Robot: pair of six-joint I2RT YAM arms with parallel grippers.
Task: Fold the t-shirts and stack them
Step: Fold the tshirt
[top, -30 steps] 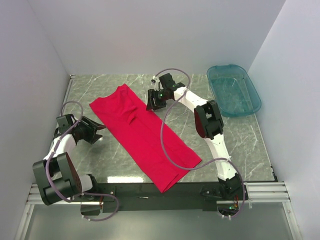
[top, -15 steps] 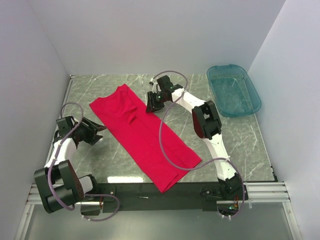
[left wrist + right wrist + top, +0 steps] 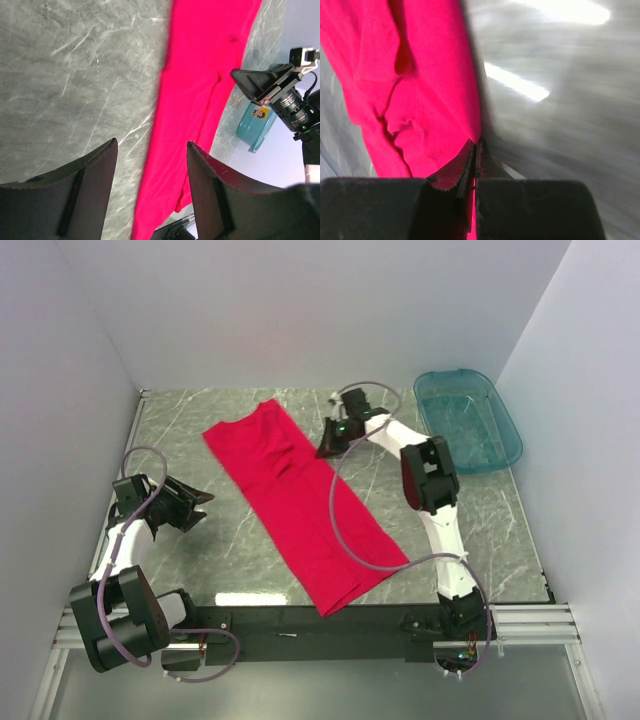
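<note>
Your right gripper (image 3: 327, 447) has dragged the far end of the t-shirt (image 3: 300, 505) to the right and is now clenched on its right edge. The shirt lies diagonally, far-left to near-right. A pinch that thin may slip if you pull hard. Your left gripper (image 3: 192, 508) hangs spread and empty, left of the cloth.

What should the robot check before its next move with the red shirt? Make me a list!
1. Grip: right gripper shut on the t-shirt edge: ok.
2. Free hand: left gripper open, holding nothing: ok.
3. Reach: left gripper on the t-shirt: not ok, it is over bare table beside it.
4. Smooth cloth: not ok, creases near the right gripper.
5. Clear path: teal basin apart from the t-shirt: ok.
6. Cloth layers pinched: cannot tell.
</note>
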